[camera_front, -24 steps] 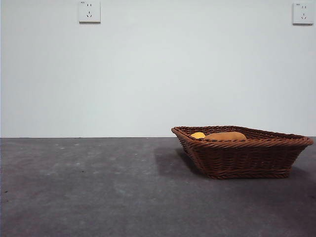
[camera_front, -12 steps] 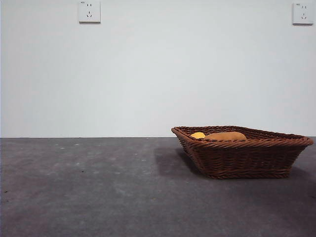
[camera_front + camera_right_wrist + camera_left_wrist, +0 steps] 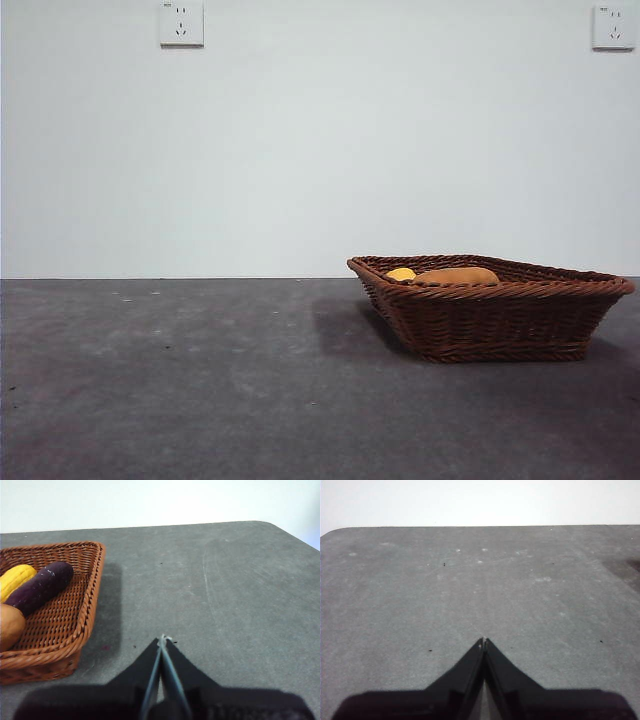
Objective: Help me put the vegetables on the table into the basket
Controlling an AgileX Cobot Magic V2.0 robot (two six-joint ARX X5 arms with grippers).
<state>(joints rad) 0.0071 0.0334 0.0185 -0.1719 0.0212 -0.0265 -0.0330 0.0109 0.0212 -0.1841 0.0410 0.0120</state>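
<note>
In the front view, one shallow dark brown woven wicker basket [image 3: 490, 305] sat at the right of the wide dark grey matte table [image 3: 180, 380], broad bare surface leftward; one tan-brown potato [image 3: 457, 276] and one yellow corn chunk [image 3: 401, 273] peeked over its rim.

In the left wrist view, the left gripper [image 3: 484, 641] was pressed together over bare table.

In the right wrist view, the right gripper [image 3: 162, 639] was likewise closed, empty, beside the basket, where one slim dark purple vegetable [image 3: 40, 587] lay between corn and potato.

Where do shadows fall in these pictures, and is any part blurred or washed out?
Front view: the basket casts a soft shadow to its left on the table; image sharp. Right wrist view: a shadow lies beside the basket; the right gripper looks soft. Left wrist view: the wall is washed out white above the left gripper.
</note>
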